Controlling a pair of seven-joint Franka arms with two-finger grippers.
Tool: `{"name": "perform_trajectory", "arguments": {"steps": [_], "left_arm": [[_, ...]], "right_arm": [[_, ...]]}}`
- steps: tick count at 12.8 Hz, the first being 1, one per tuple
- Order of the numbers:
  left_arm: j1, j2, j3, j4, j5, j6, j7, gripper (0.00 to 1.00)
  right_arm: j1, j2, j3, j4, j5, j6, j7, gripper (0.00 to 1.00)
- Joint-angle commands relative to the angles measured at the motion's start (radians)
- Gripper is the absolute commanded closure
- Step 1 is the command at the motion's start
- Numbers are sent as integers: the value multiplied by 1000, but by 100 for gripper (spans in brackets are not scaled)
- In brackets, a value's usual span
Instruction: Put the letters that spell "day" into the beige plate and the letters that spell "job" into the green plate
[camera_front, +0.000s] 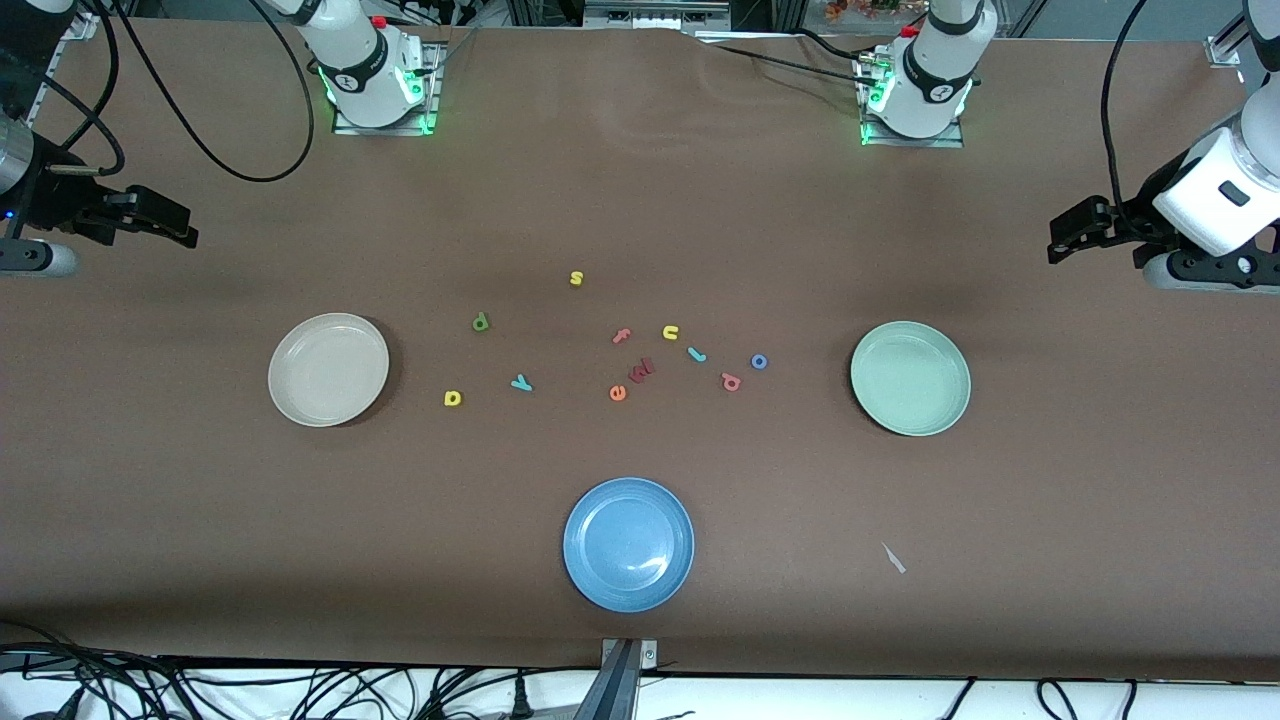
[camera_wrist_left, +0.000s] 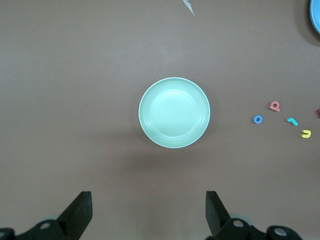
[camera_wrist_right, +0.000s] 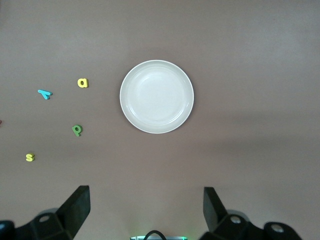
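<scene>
Both arms waiting at table ends, left gripper (camera_wrist_left: 147, 215) and right gripper (camera_wrist_right: 145, 212) standing wide, empty. Green d (camera_front: 481, 321), yellow a (camera_front: 452, 398), teal y (camera_front: 521, 382) lying near beige plate (camera_front: 290, 400); teal j (camera_front: 697, 354), blue o (camera_front: 759, 361), pink b (camera_front: 731, 381) lying near green plate (camera_front: 955, 395). Foam probably light, squashy, flat: pinching across edges, gently.
</scene>
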Motion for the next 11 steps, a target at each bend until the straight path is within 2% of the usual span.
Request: {"name": "perform_trajectory", "arguments": {"steps": [1,11], "left_arm": [[-6,-5,-1,-5,27,-2,17,0],[-19,19,-13,-2,25,5,2,0]], "right_arm": [[-8,-5,6,5,-12,-14,-4,0],[-6,-5,8,2,-12,-17,-11,0]]}}
